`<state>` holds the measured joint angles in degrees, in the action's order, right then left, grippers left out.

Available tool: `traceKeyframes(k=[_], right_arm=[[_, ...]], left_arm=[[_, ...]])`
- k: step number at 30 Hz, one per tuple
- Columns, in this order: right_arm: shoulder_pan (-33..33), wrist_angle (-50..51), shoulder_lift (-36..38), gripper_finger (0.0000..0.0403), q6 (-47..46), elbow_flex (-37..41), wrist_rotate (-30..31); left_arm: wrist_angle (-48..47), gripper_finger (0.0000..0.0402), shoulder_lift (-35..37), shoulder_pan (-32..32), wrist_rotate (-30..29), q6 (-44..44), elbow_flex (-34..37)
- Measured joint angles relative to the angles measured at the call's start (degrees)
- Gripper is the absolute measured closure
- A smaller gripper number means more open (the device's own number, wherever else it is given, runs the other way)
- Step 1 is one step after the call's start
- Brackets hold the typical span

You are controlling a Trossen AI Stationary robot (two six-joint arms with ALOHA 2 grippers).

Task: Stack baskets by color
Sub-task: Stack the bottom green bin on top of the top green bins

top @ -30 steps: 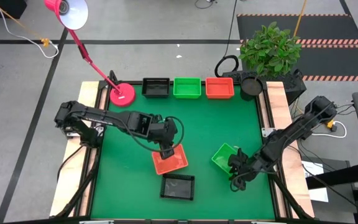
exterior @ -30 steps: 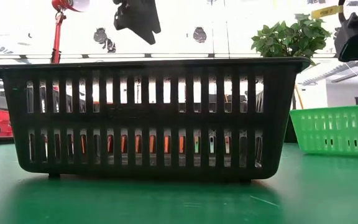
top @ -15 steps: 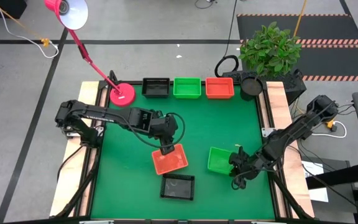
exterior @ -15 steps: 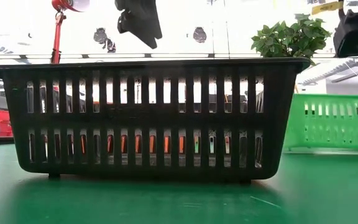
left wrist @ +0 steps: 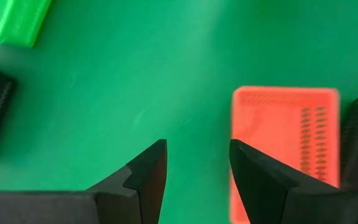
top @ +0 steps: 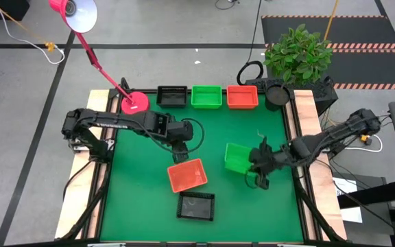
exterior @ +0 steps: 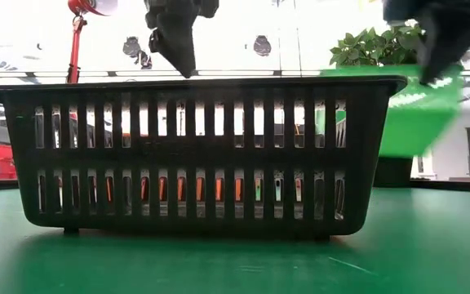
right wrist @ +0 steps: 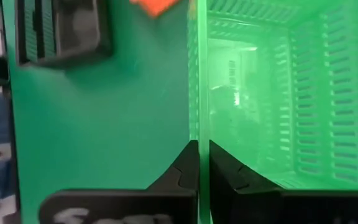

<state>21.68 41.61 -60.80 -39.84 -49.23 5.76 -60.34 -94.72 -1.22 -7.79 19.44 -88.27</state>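
Here, the right gripper pinches 1 wall of a green basket, lifted near the table's right edge; the left gripper, fingers parted, hovers empty above the orange-red basket.

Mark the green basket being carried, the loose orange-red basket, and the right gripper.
green basket (top: 236, 157), high view, on its floor.
orange-red basket (top: 186, 175), high view, on its floor.
right gripper (right wrist: 199, 163), right wrist view, between its fingertips at the basket wall.
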Motion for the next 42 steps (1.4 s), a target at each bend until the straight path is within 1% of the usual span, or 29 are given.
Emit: traceKeyframes(k=[5,8,12,16,20,22,25,27,30,33,37,42], right_arm=[[-9.7,2.8,0.0,0.0400,12.0,-6.3,0.1],[-15.8,3.6,0.0,0.0400,18.3,-9.8,0.2],[-23.6,4.8,-1.5,0.0400,25.0,-14.3,0.2],[-30.9,4.1,-3.6,0.0400,32.5,-17.7,0.3],[-37.3,3.3,-6.7,0.0401,39.8,-21.0,-0.1],[-40.1,3.3,-8.6,0.0401,44.0,-23.0,-0.4],[-44.2,3.2,-11.5,0.0401,50.3,-26.4,-3.3],[-46.6,2.9,-13.4,0.0401,54.4,-28.8,-4.5],[-50.0,2.8,-16.2,0.0401,61.1,-32.3,-4.7],[-53.2,2.7,-18.7,0.0401,67.0,-35.5,-6.0],[-56.7,1.6,-21.6,0.0401,71.1,-38.1,-8.8],[-58.4,-1.3,-24.7,0.0401,75.6,-38.6,-10.5]], left_arm=[[-4.4,0.0225,0.0,3.5,0.0,-3.2,0.0],[-5.0,0.0225,0.0,6.3,0.6,-6.4,0.0],[-4.9,0.0225,0.0,11.1,4.6,-10.7,0.0],[-1.9,0.0225,0.0,16.0,8.3,-13.6,0.0],[0.9,0.0225,0.0,19.9,10.2,-15.1,0.0],[0.9,0.0225,0.0,21.2,10.9,-15.6,0.0],[1.0,0.0225,0.0,22.2,13.9,-15.7,0.0],[3.1,0.0225,0.0,22.5,15.1,-15.5,0.5],[7.7,0.0233,2.0,23.1,16.0,-12.5,4.3],[16.2,0.0253,5.2,23.4,18.2,-6.5,9.8],[24.5,0.0285,10.3,22.6,19.3,-1.6,17.5],[28.3,0.0313,15.6,22.1,19.1,3.4,24.6]])
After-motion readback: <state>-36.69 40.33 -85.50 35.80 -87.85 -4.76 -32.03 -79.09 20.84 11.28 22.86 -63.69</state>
